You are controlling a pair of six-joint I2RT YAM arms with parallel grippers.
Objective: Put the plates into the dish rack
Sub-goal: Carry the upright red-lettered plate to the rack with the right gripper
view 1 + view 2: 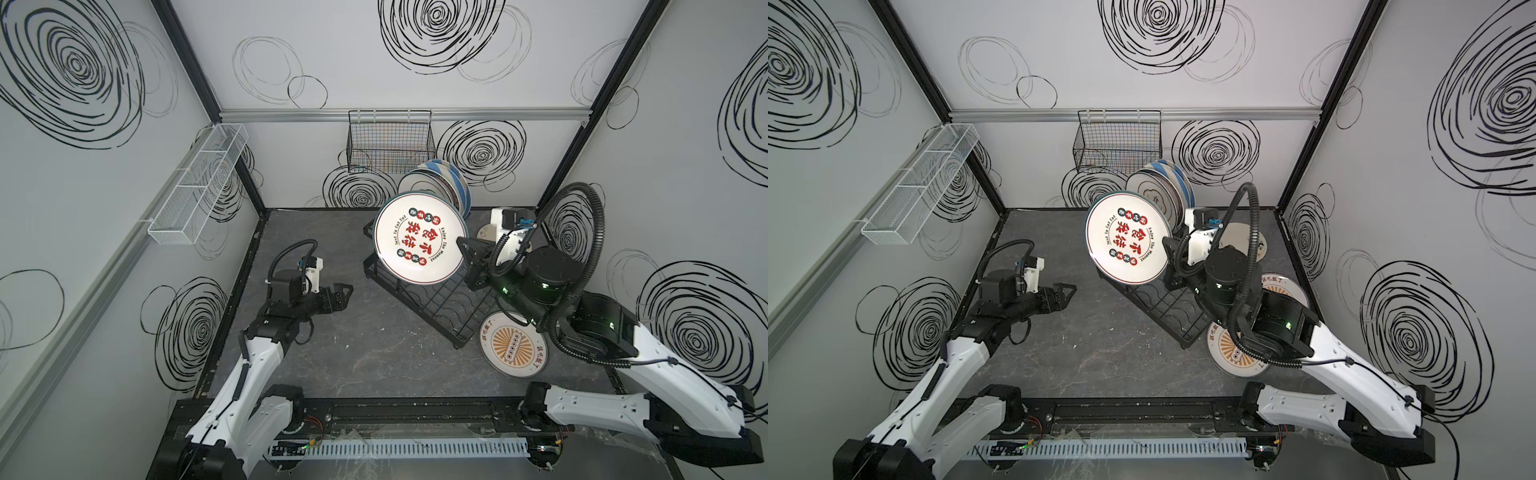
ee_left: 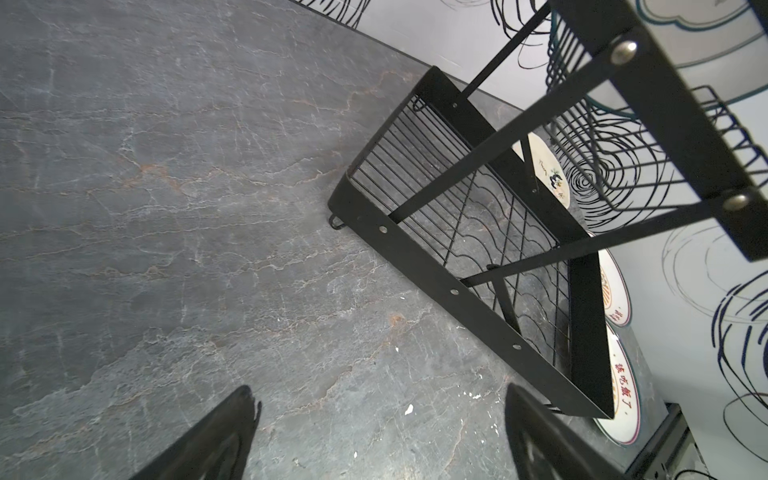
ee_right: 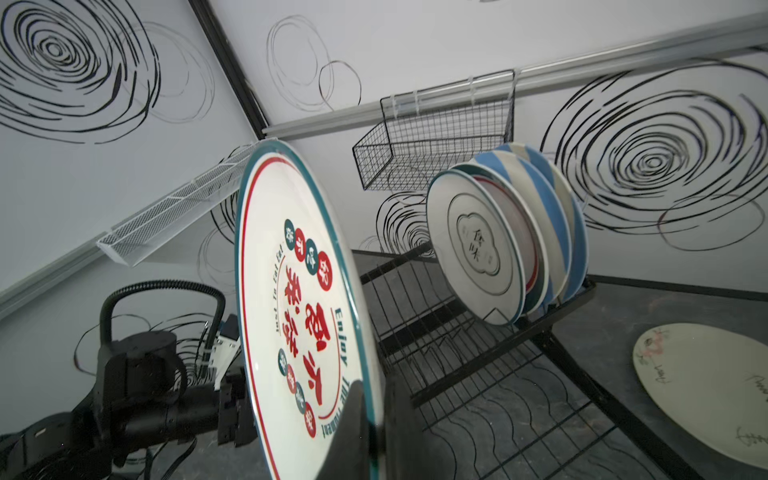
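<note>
Gripping narrowly, with the right claw [image 3: 378, 424], the bare rim of a white round ceramic plate with a teal edge, a red ring and red characters [image 3: 299, 316]. Pinching only at the edge, probably so as to be leaving the rest of the disc free for sliding between wires.

Holding that plate on edge and somewhat tilted, printed face showing in both top views, in the air at the unfilled end of the black wire two-tier dish rack [image 1: 436, 307] (on edge being the posture the slots are asking for). Not touching any wire as far as can be told; whether hanging over the slotted upper shelf or just beside it, cannot tell.

Further along that shelf, standing close together and leaning: a white plate with a cloud emblem [image 3: 473, 249], a red-ringed one mostly hidden behind it, then two blue-and-cream striped plates [image 3: 548, 199]. Packed at the far end, presumably leaving the nearer slots open.

Lying flat on the dark grey marbled bench [image 1: 353, 353] beside the rack, not yet loaded: an orange sunburst plate [image 1: 513, 345], a second sunburst plate [image 1: 1283, 284] partly under the right arm, and a cream floral plate [image 3: 706, 382].

Hovering well apart on the other side, the left claw [image 1: 347, 296], spread wide and holding nothing, seemingly giving the carrying arm room.
</note>
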